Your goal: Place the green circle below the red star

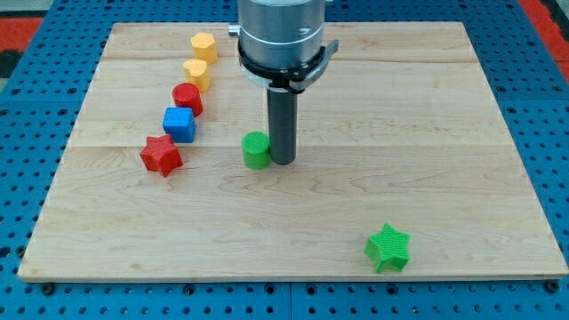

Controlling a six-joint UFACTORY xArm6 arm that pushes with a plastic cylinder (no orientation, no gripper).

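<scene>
The green circle stands near the middle of the wooden board. The red star lies to its left, at about the same height in the view. My tip rests on the board right beside the green circle, on its right side, touching or nearly touching it. The rod rises from there to the arm's grey body at the view's top.
A blue cube, a red cylinder, a yellow block and an orange-yellow block run in a line up from the red star. A green star lies at the view's bottom right.
</scene>
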